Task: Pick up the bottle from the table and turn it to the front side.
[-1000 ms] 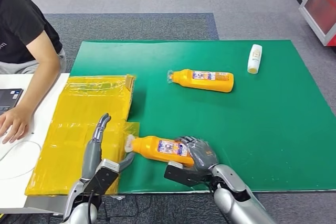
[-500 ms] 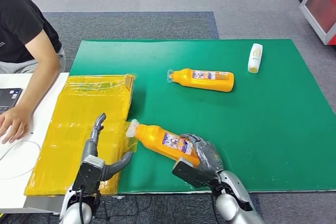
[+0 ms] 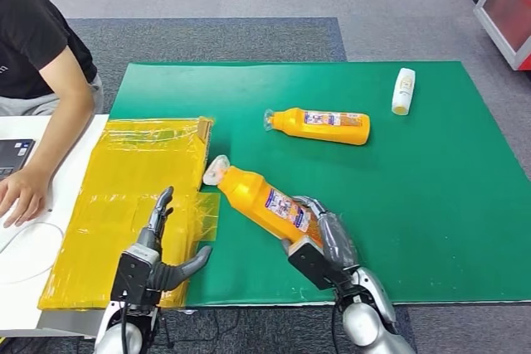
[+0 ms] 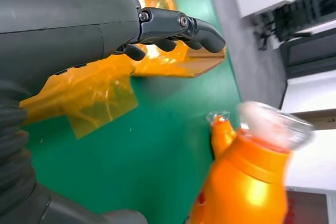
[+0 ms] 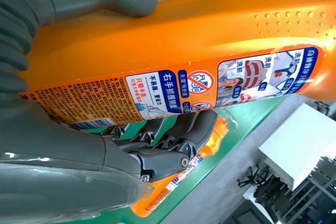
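My right hand (image 3: pixel 323 236) grips the base end of an orange bottle (image 3: pixel 263 199) with a clear cap, lifted off the green mat (image 3: pixel 406 205) and tilted, cap pointing up and left. In the right wrist view the bottle (image 5: pixel 190 61) shows its printed label, with my thumb and fingers (image 5: pixel 174 145) wrapped around it. My left hand (image 3: pixel 159 254) hovers over the yellow plastic sheet (image 3: pixel 125 196), fingers apart and holding nothing. The left wrist view has its fingers (image 4: pixel 174 24) spread and the bottle's cap end (image 4: pixel 253 166) close by. A second orange bottle (image 3: pixel 319 127) lies on its side farther back.
A small white bottle (image 3: pixel 402 91) lies at the mat's far right. A person in a black shirt (image 3: pixel 37 47) sits at the left, one hand (image 3: pixel 21 192) on the white table near a laptop (image 3: pixel 12 155). A red and grey cabinet (image 3: pixel 507 6) stands at far right.
My right hand has lifted the bottle off the mat and swung its cap end up and away, toward the back left. My left hand drew back and lower, away from the cap.
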Controlling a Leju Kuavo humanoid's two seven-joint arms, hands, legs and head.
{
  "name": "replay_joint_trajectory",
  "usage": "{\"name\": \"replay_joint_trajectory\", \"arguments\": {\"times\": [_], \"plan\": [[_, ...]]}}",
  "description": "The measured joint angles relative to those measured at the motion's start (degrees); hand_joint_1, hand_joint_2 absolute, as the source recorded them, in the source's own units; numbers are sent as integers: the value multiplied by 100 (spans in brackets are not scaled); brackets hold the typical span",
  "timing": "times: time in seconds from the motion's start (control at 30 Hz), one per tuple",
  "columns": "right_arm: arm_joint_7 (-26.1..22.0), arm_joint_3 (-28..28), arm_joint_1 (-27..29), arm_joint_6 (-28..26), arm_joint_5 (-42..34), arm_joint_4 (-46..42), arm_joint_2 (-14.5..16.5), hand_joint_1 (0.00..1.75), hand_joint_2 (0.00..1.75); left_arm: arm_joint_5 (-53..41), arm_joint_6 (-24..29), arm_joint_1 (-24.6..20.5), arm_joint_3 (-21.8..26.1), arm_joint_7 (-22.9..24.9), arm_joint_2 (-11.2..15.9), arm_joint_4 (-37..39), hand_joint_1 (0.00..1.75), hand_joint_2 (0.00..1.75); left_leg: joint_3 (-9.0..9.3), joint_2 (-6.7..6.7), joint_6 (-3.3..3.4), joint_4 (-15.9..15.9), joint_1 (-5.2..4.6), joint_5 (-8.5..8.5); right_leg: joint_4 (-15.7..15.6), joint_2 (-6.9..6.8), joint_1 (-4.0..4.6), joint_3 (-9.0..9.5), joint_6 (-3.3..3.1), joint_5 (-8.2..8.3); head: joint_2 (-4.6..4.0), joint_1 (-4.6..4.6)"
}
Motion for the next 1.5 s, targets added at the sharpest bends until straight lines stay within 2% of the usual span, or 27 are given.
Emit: {"name": "replay_joint_trajectory", "arguments": {"times": [0.17,0.67,0.83,1.17,1.5], "plan": [[-118,3,0,5,-321,-37,45,175,175,1200,-548,-7,0,211,23,7,0,175,-2,0,0,0,0,0,0,0,0,-1,0,0,0,1],[-272,196,-10,-61,-555,-34,60,175,175,1488,-559,-289,-24,123,28,222,0,175,-3,0,0,0,0,0,0,0,0,-3,0,0,0,1],[-322,313,-61,-66,-587,-31,60,175,175,2037,-829,-436,-55,189,1,293,0,175,-3,0,0,0,0,1,0,0,0,-3,0,0,0,1],[-399,558,-152,224,-1216,-103,68,175,175,2996,-1287,-717,-152,472,-47,364,0,175,-4,0,-1,0,0,2,1,0,0,-4,0,1,0,1],[-498,764,-313,161,-1182,-209,71,175,175,3337,-1511,-919,-273,587,-56,363,0,175,-4,0,-1,0,0,2,1,0,0,-4,0,1,0,1]]}}
